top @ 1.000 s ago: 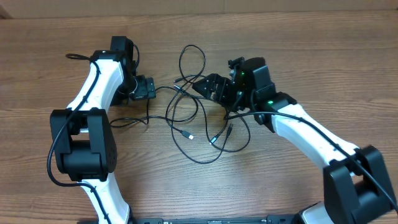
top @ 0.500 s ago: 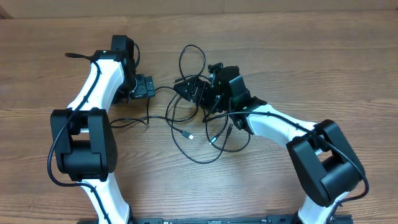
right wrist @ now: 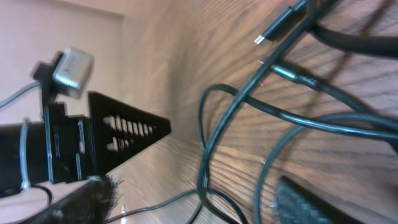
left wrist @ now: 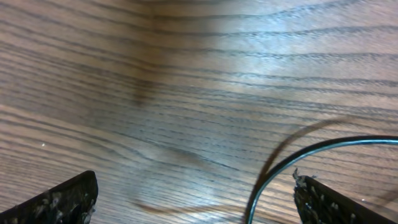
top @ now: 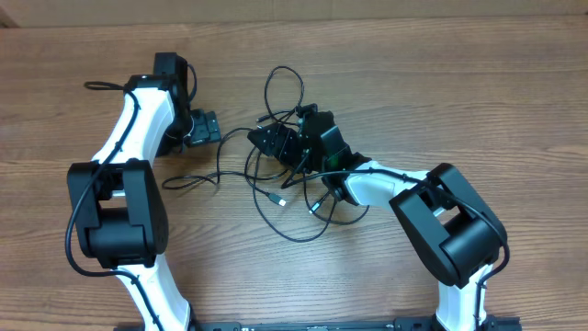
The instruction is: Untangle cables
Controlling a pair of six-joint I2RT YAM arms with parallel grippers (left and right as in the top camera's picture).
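at centre frame the right gripper [top: 265,140] sits over the tangled cables [top: 278,199], jaws spread around loose strands, while the left gripper [top: 208,127], upper left, gapes wide.

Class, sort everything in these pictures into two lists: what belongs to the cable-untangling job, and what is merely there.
Belongs to the job: the cables; the right gripper, open among them; the left gripper, open at the tangle's edge.

Merely there: the wooden table.
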